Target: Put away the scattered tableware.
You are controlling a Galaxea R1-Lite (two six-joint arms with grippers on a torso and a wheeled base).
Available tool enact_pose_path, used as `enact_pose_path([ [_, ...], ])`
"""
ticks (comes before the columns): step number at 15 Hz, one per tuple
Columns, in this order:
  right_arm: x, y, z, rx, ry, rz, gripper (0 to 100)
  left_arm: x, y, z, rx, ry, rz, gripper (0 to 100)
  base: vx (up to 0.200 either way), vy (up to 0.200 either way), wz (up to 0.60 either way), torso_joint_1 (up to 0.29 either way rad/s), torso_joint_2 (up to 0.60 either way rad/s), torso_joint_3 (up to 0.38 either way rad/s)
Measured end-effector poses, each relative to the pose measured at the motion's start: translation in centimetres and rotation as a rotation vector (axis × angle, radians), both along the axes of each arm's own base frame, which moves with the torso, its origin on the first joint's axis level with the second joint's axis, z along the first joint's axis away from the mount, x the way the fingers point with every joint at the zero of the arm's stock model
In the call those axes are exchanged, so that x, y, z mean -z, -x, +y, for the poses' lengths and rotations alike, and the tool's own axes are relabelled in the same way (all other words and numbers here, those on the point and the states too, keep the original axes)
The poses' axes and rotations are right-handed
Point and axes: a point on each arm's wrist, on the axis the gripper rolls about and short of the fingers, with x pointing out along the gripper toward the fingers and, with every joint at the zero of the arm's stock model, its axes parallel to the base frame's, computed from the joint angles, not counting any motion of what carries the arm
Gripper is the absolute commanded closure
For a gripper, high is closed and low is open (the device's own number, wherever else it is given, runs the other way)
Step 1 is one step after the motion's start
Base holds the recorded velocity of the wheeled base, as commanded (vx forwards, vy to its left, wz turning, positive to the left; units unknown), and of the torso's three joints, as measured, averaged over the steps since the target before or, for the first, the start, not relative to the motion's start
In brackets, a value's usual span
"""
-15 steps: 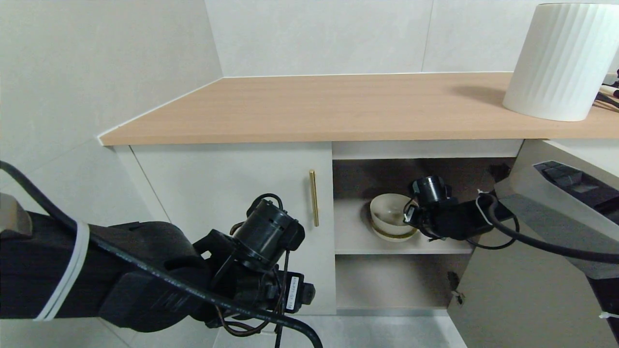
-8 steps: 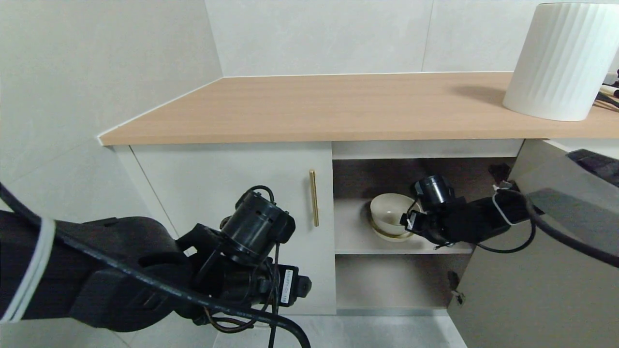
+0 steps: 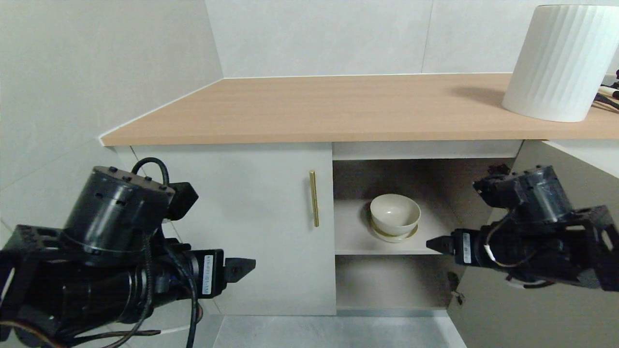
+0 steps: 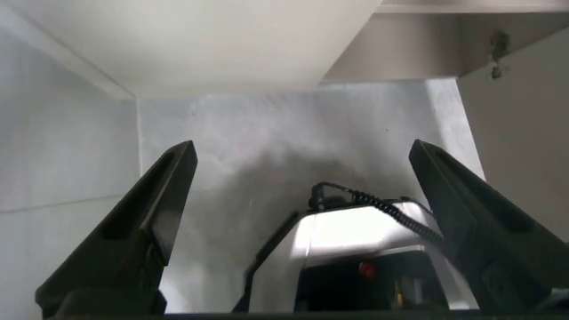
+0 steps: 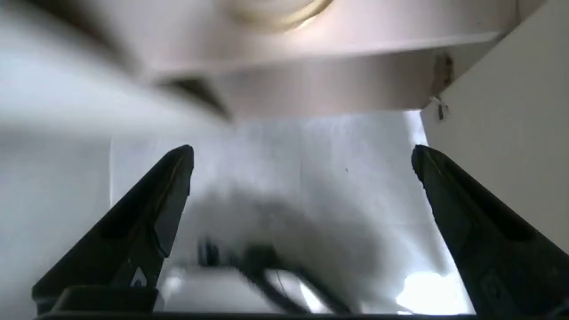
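Cabinet shelf (image 3: 355, 239) holds the bowl (image 3: 395, 212); the right gripper (image 3: 433, 244) has backed out, jaws apart and empty, left gripper (image 3: 242, 267) likewise, so 1 piece looks stowed.

Cream, white and brass over pale wood grain.
The round ceramic bowl (image 3: 395, 213) is glossy cream, the slim metal bar handle (image 3: 313, 198) brass, the ribbed cylindrical container (image 3: 561, 60) plain white, and the laminate countertop (image 3: 314, 108) light tan wood-grain.

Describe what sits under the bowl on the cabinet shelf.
A shallow saucer with a gold-toned rim lies under the bowl, on the shelf. Only its edge shows; the bowl covers its middle.
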Motion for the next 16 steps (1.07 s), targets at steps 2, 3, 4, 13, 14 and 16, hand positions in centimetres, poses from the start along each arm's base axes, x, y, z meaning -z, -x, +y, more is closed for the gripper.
enact_pose_path([
  [2,-0.2,3.7,-0.4,-0.086,0.029,0.017,0,0.0,0.7,1.3,-0.023,-0.002,-0.015,0,0.000,0.000,0.00,0.000,0.00,0.000],
  [3,-0.5,4.5,-0.6,-0.099,0.024,0.005,0,-0.1,0.9,1.6,-0.032,-0.002,-0.018,0,0.000,0.000,0.00,0.000,0.00,0.000],
  [4,-0.7,5.2,-0.9,-0.106,0.020,-0.003,0,-0.1,0.9,1.8,-0.038,0.000,-0.022,0,0.000,0.000,0.00,0.000,0.00,0.000],
  [13,-0.6,6.0,-1.4,-0.120,0.035,-0.013,0,0.4,1.0,1.7,-0.035,-0.005,-0.006,0,-0.156,0.000,0.00,0.002,0.00,0.002],
  [14,-0.6,6.0,-1.4,-0.121,0.036,-0.013,0,0.4,1.0,1.6,-0.034,-0.004,-0.009,0,-0.200,0.000,0.00,-0.002,0.00,0.002],
  [16,-0.6,6.1,-1.4,-0.122,0.038,-0.014,0,0.3,1.0,1.6,-0.032,-0.002,-0.014,0,-0.200,0.000,0.00,0.002,0.00,0.000],
])
